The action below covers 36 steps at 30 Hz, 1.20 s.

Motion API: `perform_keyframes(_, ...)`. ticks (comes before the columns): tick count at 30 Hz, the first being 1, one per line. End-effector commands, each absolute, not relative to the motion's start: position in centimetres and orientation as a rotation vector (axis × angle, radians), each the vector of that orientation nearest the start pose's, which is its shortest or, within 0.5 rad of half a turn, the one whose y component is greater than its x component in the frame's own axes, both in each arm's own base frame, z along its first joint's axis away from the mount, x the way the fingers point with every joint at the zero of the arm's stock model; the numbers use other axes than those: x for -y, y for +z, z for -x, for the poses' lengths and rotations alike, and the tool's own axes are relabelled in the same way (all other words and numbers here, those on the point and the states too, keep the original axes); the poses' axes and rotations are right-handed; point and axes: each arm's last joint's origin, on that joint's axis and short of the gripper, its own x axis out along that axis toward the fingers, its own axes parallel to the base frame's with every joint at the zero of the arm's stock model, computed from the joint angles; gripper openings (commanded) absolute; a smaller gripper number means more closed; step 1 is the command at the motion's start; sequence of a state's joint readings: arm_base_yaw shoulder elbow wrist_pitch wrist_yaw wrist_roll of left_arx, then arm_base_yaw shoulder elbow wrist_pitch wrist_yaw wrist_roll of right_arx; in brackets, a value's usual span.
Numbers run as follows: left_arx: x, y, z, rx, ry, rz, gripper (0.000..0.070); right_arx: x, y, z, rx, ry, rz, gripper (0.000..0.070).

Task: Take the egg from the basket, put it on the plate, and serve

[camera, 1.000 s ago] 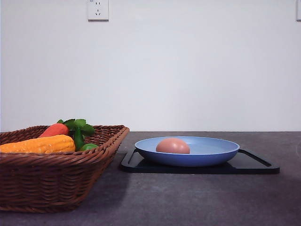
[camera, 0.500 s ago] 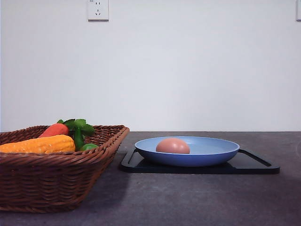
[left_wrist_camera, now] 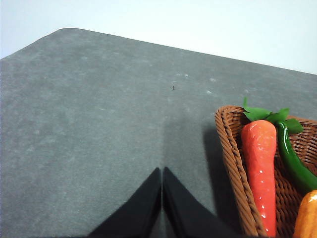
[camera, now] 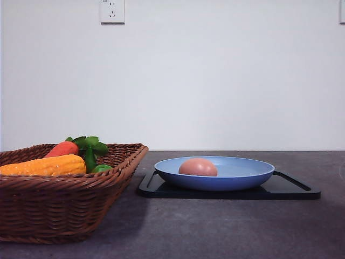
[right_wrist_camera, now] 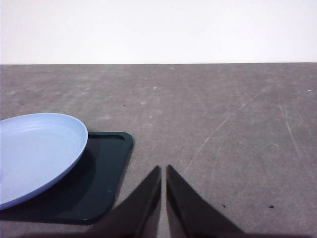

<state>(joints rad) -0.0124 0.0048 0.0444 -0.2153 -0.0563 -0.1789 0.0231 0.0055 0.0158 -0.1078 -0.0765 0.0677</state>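
Ahead of the right gripper (right_wrist_camera: 163, 171) and off to one side: the plate (right_wrist_camera: 34, 153), resting on a black tray (right_wrist_camera: 99, 183), near but clear of the fingertips. Jaws pressed together, nothing between them, hanging over bare table (right_wrist_camera: 223, 124). Same for the left gripper (left_wrist_camera: 162, 173): tips meeting, empty, with the basket (left_wrist_camera: 233, 153) just beside and a carrot (left_wrist_camera: 260, 168) and a green stalk (left_wrist_camera: 292, 158) lying inside.

From the front: the egg (camera: 198, 167) already sitting in the plate (camera: 242, 175), apart from the basket (camera: 64, 210), where a corn cob (camera: 46, 165) and the carrot (camera: 62, 149) remain.

Transfer judged done; serving left to do. Likely next: opening the jaws, reaching the right arm toward the tray or plate rim, gripping low and level so as not to roll the egg.
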Motion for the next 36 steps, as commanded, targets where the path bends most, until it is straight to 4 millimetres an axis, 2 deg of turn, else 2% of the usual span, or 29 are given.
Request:
perform_keyframes(1, -0.06, 14.82, -9.44, -0.209, 0.065, 0.177, 0.0, -0.43, 15.79, -9.67, -0.093, 0.093, -0.081, 0.0)
perform_keyframes(36, -0.05, 14.82, -9.44, -0.209, 0.065, 0.177, 0.0, -0.43, 15.79, -9.67, -0.093, 0.093, -0.081, 0.0)
